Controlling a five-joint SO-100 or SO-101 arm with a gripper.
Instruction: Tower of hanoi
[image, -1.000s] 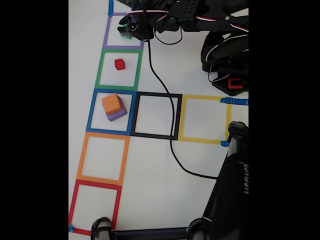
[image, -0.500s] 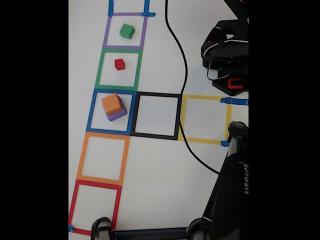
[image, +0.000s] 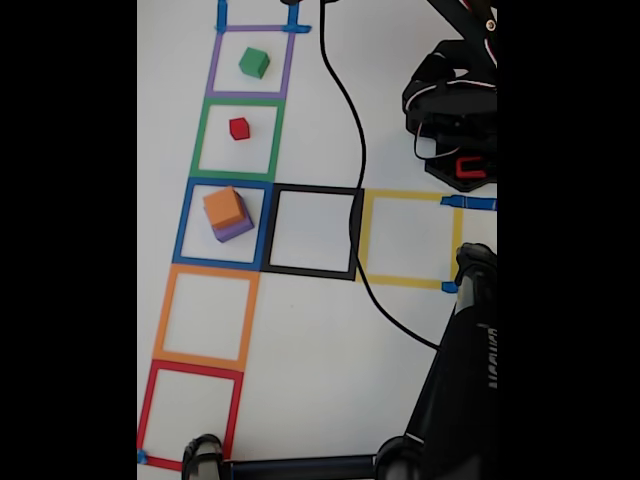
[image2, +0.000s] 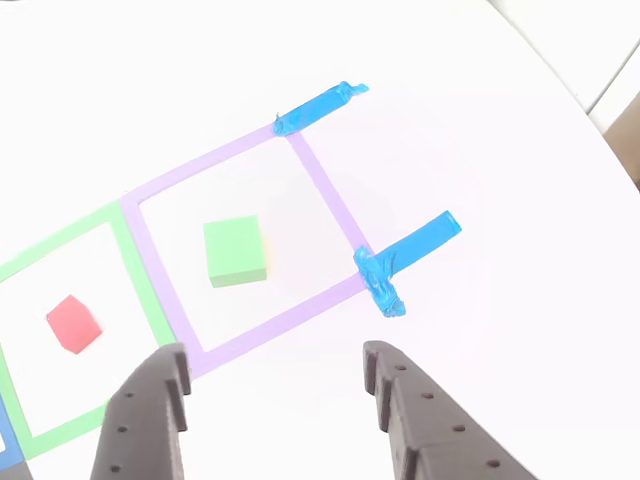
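Observation:
In the fixed view a green cube (image: 254, 63) lies alone in the purple tape square at the top. Below it, a small red cube (image: 239, 128) rests in the green tape square. An orange cube (image: 224, 207) is stacked on a purple cube (image: 234, 230) in the blue square. In the other view my gripper (image2: 275, 362) is open and empty, hovering above the near edge of the purple square. Its fingers (image2: 150, 400) are well apart, with the green cube (image2: 235, 252) beyond them and the red cube (image2: 73, 323) to the left.
The arm's base (image: 455, 120) stands at the right, and a black cable (image: 352, 190) trails across the black and yellow tape squares. A black stand (image: 460, 380) fills the lower right. Orange and red tape squares are empty. The table's edge (image2: 600, 110) curves at top right.
One second ago the gripper was down at the green cube in the purple square. It has let go and lifted away, leaving the cube there.

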